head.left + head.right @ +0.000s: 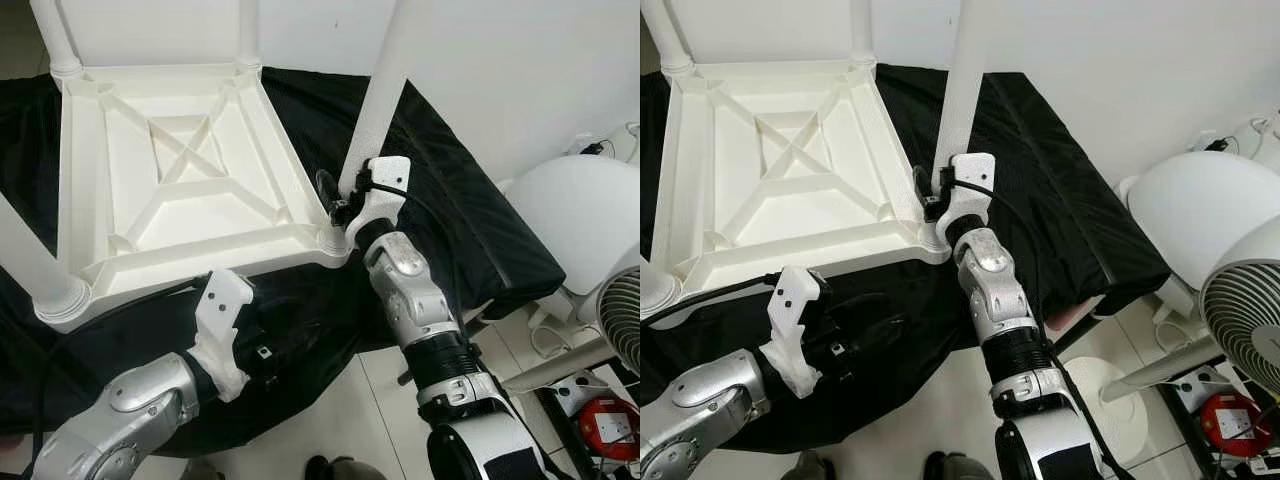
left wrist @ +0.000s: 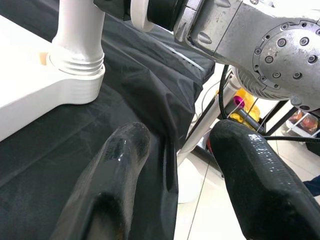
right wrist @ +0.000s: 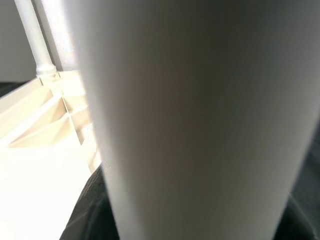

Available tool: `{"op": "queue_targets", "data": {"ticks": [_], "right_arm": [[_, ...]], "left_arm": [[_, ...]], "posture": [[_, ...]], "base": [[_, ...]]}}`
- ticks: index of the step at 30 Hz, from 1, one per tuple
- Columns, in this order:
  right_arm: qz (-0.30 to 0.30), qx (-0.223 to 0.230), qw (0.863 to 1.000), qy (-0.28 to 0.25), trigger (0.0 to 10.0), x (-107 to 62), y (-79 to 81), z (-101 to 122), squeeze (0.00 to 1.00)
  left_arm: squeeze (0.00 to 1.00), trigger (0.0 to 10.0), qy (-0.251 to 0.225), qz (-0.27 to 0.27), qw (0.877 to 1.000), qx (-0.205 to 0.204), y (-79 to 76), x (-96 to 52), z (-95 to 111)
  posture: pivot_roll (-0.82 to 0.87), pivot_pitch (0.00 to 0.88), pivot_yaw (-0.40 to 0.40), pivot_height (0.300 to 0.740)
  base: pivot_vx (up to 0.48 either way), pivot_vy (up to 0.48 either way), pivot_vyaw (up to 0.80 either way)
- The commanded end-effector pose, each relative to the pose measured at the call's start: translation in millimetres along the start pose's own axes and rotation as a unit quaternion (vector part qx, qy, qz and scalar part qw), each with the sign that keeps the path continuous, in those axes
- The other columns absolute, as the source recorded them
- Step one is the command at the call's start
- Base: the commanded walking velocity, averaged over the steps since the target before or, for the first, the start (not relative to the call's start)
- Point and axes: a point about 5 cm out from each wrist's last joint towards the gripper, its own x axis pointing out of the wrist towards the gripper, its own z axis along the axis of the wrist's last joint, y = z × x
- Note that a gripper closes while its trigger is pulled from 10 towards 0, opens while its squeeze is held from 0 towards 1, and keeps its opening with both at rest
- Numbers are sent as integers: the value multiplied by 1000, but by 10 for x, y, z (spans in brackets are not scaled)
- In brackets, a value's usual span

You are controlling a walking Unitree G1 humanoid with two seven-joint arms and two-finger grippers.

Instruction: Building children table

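On black cloth (image 1: 440, 190), upturned white ribbed table (image 1: 170, 180), round legs upright.

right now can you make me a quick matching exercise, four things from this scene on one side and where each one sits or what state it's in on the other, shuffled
Things:
1. tabletop
2. right claw
3. left claw
4. fan

States or places:
A. open, over the black cloth, gripping nothing
B. lying upside down, ribs facing up
C. on the floor, to the robot's right
D. at the table leg on the near right corner

Pairs: 1-B, 2-D, 3-A, 4-C
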Motion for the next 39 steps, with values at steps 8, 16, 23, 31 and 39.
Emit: {"op": "queue_targets", "data": {"ticks": [8,16,23,31,39], "right_arm": [[-19,126,992,19,4471,-19,-34,-62,0],[-19,343,939,9,8627,-25,-71,-53,0],[1,460,888,6,10000,-29,-61,-64,0],[-65,638,765,53,10000,-188,-250,-617,0],[-45,627,770,106,10000,-284,-123,-815,0]], "left_arm": [[0,10000,-4,-17,1000,-5,-44,6,37],[0,10000,-7,-22,1000,-9,-67,28,49],[0,10000,-10,-24,1000,-11,-84,39,59],[0,10000,-11,-27,999,-19,-112,50,66],[0,10000,-11,-30,999,-22,-119,56,64]], "posture": [[120,155,-129,740],[118,157,-127,740],[119,164,-128,740],[115,179,-123,740],[108,184,-116,740]], "base": [[0,0,0],[0,0,0],[0,0,0],[0,0,0],[0,0,0]]}}
